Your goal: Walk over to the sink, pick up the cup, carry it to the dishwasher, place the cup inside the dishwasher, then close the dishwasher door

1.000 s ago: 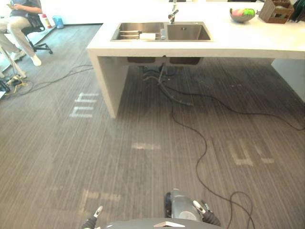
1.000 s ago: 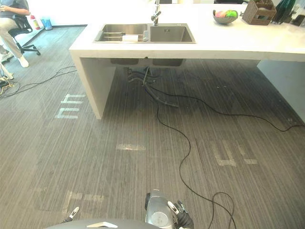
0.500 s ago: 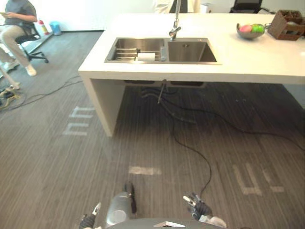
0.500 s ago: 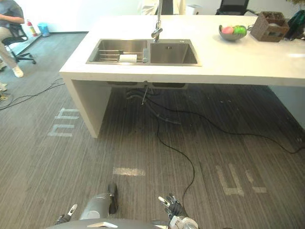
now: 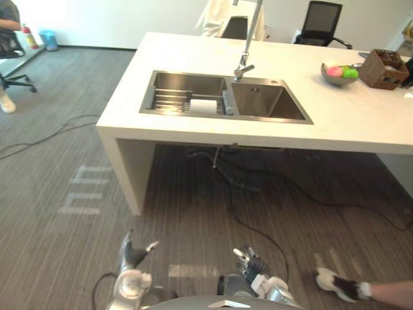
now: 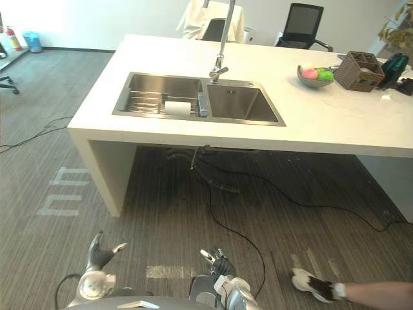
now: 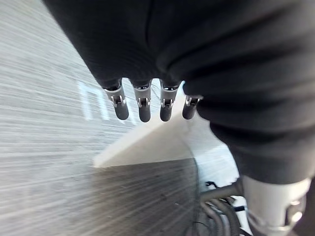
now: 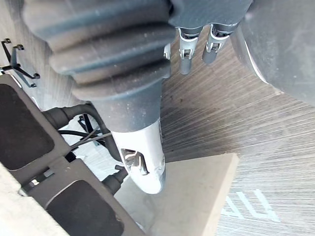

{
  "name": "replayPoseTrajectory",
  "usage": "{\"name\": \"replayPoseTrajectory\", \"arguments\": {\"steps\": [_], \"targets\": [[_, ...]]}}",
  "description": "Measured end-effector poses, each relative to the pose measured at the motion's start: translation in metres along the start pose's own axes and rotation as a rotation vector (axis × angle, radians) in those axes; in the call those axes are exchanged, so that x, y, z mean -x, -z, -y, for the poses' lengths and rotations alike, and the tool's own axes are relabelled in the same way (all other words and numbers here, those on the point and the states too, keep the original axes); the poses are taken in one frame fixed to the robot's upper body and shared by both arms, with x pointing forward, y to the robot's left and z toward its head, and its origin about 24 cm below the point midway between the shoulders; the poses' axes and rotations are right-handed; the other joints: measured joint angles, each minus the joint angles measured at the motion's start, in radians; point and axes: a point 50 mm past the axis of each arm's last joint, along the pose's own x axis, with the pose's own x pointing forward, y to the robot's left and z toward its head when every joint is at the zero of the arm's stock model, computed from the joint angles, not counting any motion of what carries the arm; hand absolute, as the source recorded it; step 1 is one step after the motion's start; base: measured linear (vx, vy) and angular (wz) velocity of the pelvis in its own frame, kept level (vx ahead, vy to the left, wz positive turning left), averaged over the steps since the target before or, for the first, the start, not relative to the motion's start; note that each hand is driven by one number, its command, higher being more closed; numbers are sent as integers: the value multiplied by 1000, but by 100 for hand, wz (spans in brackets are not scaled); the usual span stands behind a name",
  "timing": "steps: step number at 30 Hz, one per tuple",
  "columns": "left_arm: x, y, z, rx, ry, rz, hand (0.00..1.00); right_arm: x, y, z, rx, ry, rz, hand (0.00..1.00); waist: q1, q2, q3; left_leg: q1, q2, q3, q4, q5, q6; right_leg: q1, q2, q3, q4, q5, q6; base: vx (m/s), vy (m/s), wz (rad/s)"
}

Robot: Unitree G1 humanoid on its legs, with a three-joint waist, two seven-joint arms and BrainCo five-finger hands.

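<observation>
Hanging low over the striped grey floor (image 5: 58, 271), the left hand (image 5: 131, 256) is open and empty, its fingers (image 7: 144, 105) loosely straight and the thumb spread apart. Well ahead of it and slightly to its right, the white cup (image 5: 203, 106) lies, apparently on its side, on the rack in the left basin of the sink (image 5: 271, 103), touched by neither hand. The faucet (image 5: 245, 51) rises behind the divider between the basins. The right hand (image 5: 250, 263) hangs beside the left one, also relaxed and empty, with the cup far ahead and to its left. Compared with half a second ago, the camera has moved closer, so the white counter (image 5: 361, 123) sits nearer and both hands show higher in the head views. To the right of the right hand, a person's shoe (image 5: 334, 284) has entered above the floor. Far beyond it on the counter stand a fruit bowl (image 5: 339, 73) and a brown basket (image 5: 382, 68).
</observation>
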Motion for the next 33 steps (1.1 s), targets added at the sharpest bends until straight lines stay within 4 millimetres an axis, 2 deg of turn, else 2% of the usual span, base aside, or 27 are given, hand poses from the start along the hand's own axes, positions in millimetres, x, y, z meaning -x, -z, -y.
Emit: {"name": "replayPoseTrajectory", "arguments": {"steps": [1,2,3,4,5,6,7,8,9,10,11,12,13,14,15,16,17,19,20,21,22,23,24,27,30,33], "targets": [[-4,-12,-2,21,-11,40,0,0,-1,-2,15,-3,0,0,-9,4,2,6,8,-7,12,-4,-3,2,6,-15,-107,2,0,350,-40,19],[-11,-43,-8,68,-35,159,0,0,-3,-3,23,2,8,0,-12,14,9,8,23,-24,38,-8,-6,8,26,-20,-338,37,-14,352,-79,35],[-15,-78,-18,104,-55,299,0,1,-6,-2,32,2,19,0,-18,40,24,7,53,-49,85,-40,-16,32,47,-14,-557,114,-9,353,-95,45],[-14,-93,-23,122,-65,363,0,1,-9,-1,48,4,17,0,-24,51,30,3,68,-66,110,-66,-27,48,57,-4,-648,154,3,311,-141,64],[-9,-121,-33,146,-84,491,0,2,-12,-1,86,1,17,0,-25,65,41,-4,93,-95,179,-132,-45,65,66,28,-735,200,22,306,-223,64],[-4,-137,-39,160,-96,568,0,4,-12,0,101,0,16,0,-24,68,41,3,114,-108,228,-201,-67,73,65,43,-711,207,20,325,-280,64],[3,-150,-46,144,-123,648,0,7,-9,0,99,-2,15,0,-18,57,39,14,119,-122,273,-254,-85,83,57,57,-660,199,6,484,-485,39],[15,-158,-52,135,-158,726,0,10,-10,-1,101,-5,22,0,1,64,38,31,141,-133,322,-319,-111,70,64,65,-581,246,-8,437,-444,21],[22,-161,-53,132,-173,763,0,11,-11,-3,101,-12,29,0,1,76,38,39,159,-139,338,-346,-120,57,77,60,-522,248,-10,525,-526,15],[36,-166,-55,121,-193,830,0,15,-17,1,117,-9,36,0,-1,107,26,61,202,-148,333,-376,-141,27,103,41,-421,198,-26,464,-338,22],[50,-174,-54,122,-198,899,0,18,-17,2,123,-1,21,0,-3,127,1,83,232,-151,334,-341,-145,36,122,7,-389,132,-40,489,-322,27],[56,-180,-53,132,-199,938,0,18,-18,2,125,5,18,0,-9,135,-4,55,246,-157,399,-316,-108,37,128,-5,-380,110,-47,586,-361,33],[73,-198,-53,174,-201,1046,0,20,-19,5,137,8,-6,0,-18,155,-7,-95,307,-148,662,-142,-73,85,144,-32,-405,77,-80,475,-316,33],[76,-202,-53,178,-205,1071,0,21,-19,6,144,9,-14,0,-22,156,-4,-134,336,-140,737,-108,-83,116,155,-41,-434,73,-84,457,-295,27],[76,-205,-52,168,-210,1088,0,22,-18,7,152,14,-28,0,-22,158,-5,-158,359,-122,780,-115,-92,155,165,-46,-466,73,-87,507,-205,13],[75,-210,-52,115,-205,1116,0,23,-7,10,166,25,-90,0,-17,154,-7,-159,367,-85,770,-145,-98,269,168,-55,-551,83,-91,516,-191,0],[74,-211,-51,93,-198,1121,0,23,-3,12,167,30,-113,0,-15,149,-9,-154,360,-68,729,-156,-99,305,165,-54,-583,85,-92,595,-194,-17],[72,-214,-50,37,-166,1129,0,23,5,18,162,50,-152,0,-6,140,-23,-140,315,-27,508,-168,-107,377,148,-42,-654,88,-87,427,-86,-22],[71,-218,-45,-15,-128,1142,0,21,6,22,169,52,-170,0,-7,141,-26,-142,257,-27,260,-130,-127,399,131,-36,-674,89,-85,386,-21,-12],[70,-220,-40,-41,-100,1151,0,20,5,25,181,59,-178,0,-10,148,-31,-141,223,-46,102,-28,-131,401,132,-32,-676,89,-83,369,4,-10],[70,-222,-36,-62,-79,1158,0,20,4,26,188,59,-180,0,-13,157,-37,-144,209,-55,19,74,-132,401,138,-29,-677,85,-78,258,57,-20],[68,-220,-29,-139,-20,1159,0,19,6,27,196,61,-196,0,-16,150,-51,-133,193,-57,-42,177,-155,412,145,-14,-681,68,-52,309,43,-11],[65,-215,-22,-237,51,1146,0,16,11,23,184,55,-212,0,-31,127,-70,-96,170,-56,-108,206,-145,415,130,-19,-676,68,-52,291,40,-5],[56,-204,-14,-444,169,1088,0,10,19,14,211,37,-252,0,-43,84,-89,-34,161,-43,-241,243,-154,413,127,-10,-688,68,-52,215,9,3],[38,-190,-14,-603,223,964,0,7,19,10,256,22,-268,0,-54,82,-90,-24,153,-42,-256,245,-153,417,126,-8,-693,70,-55,94,-30,-1],[31,-183,-15,-717,268,899,0,5,19,7,296,12,-293,0,-66,87,-91,-13,157,-41,-269,246,-156,425,131,-4,-699,70,-56,18,-39,-1]]}}
